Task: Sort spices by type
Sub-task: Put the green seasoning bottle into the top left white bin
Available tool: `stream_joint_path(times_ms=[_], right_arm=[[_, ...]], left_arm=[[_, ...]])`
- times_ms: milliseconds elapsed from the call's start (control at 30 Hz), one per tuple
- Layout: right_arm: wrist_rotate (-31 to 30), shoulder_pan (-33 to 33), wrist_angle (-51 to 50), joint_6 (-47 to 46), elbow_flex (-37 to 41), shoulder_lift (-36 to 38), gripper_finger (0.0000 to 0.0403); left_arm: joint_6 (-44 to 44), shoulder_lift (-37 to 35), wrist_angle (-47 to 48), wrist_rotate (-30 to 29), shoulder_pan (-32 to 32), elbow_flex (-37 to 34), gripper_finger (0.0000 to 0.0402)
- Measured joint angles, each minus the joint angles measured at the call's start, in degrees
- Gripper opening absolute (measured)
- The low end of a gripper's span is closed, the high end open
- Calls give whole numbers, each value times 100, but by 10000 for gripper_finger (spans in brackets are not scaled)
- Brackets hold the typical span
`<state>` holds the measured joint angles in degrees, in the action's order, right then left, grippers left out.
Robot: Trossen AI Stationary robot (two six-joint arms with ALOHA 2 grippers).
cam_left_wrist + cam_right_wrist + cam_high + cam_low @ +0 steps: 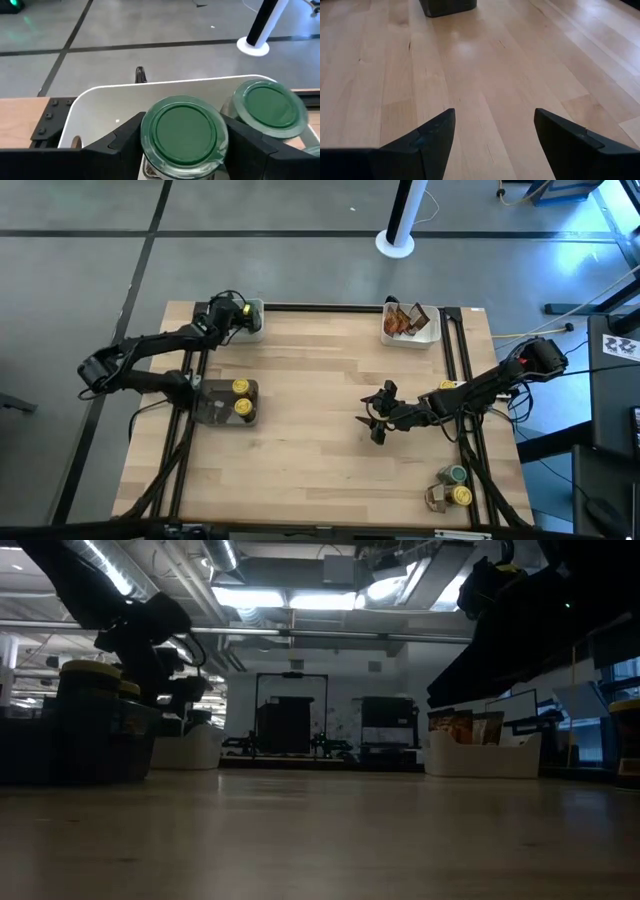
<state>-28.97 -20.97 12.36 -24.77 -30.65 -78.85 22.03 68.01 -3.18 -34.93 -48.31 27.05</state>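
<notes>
My left gripper reaches over the white tray at the table's far left corner, shut on a green-lidded jar. A second green-lidded jar stands in that tray beside it. Two yellow-lidded jars sit in the dark tray at the left. Brown-orange packets stand in the white tray at the far right. A green-lidded jar and a yellow-lidded jar stand near the front right corner. My right gripper hangs open above bare wood mid-table. My left gripper pinches the green-lidded jar between its two fingers, one on each side of the jar just under the lid. The fingers slant down from the table's near left side. The jar stays upright inside the white tray; its bottom is hidden.
A small brownish thing lies beside the two jars at the front right. Dark rails run along the table's left and right sides. A white post base stands on the floor beyond the far edge. Bare wood spreads across the table's middle.
</notes>
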Motion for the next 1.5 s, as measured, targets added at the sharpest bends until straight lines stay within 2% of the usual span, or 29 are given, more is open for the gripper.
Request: stream_joint_path(times_ms=[200,400,633,733,1033,1333,1500], right_arm=[[-2,0,0,0,0,0,271],[-4,0,0,0,0,-1,271],[-13,0,1,0,0,0,271],[-13,0,1,0,0,-1,271],[-15,0,2,0,0,-2,271],[-15,0,4,0,0,-2,271],[-15,0,4,0,0,-2,271]], left_arm=[[-527,-2,-12,14,-13,0,212],[-509,-4,-28,53,-13,3,212],[-463,-4,20,745,-283,4,212],[-561,-2,97,832,-372,4,212],[-1030,-4,-63,882,-387,7,212],[-1088,-4,92,897,-354,15,213],[-1069,-9,59,893,-354,15,238]])
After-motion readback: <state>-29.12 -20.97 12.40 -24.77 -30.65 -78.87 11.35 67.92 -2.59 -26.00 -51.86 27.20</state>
